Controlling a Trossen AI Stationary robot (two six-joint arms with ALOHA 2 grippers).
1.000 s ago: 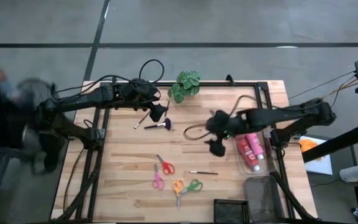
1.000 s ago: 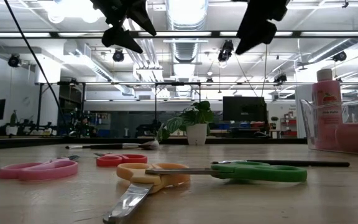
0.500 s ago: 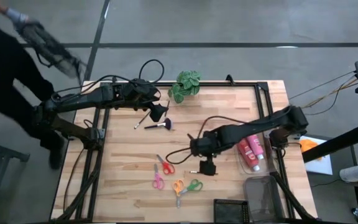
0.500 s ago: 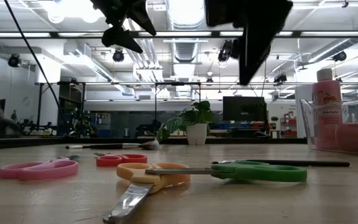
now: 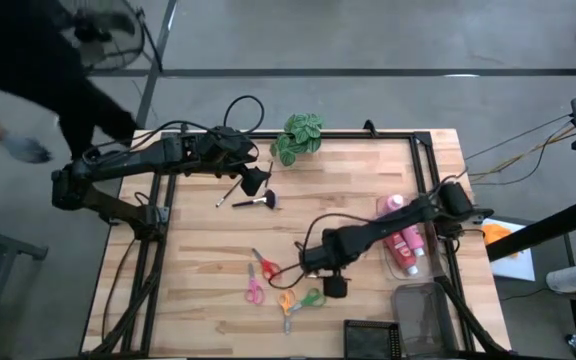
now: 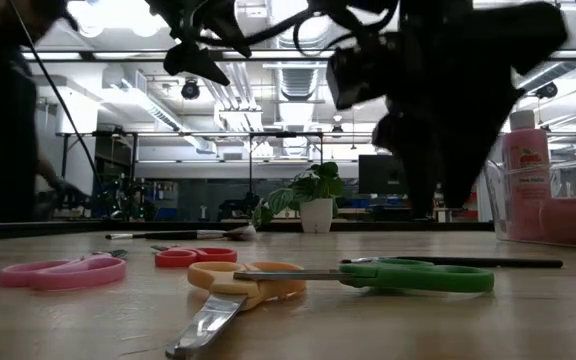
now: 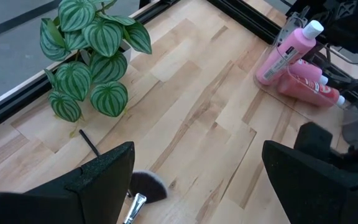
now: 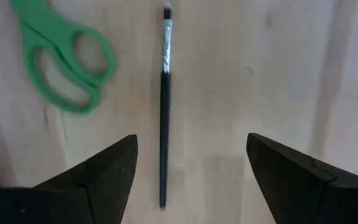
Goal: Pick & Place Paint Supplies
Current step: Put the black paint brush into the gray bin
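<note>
Right tool swung from bottles to above thin brush on worktop, fingers spread, straddling handle. Lower straight, pinch mid-handle, avoid green scissors. Left tool spread, hovering near fan brush.

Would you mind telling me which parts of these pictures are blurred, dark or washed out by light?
High view: the person at the table's far left corner is motion-smeared. Low view: the right arm is a dark backlit mass, ceiling lights glare white, and the near scissors look soft. Right wrist view: the green scissors are slightly soft, the brush sharper.
</note>
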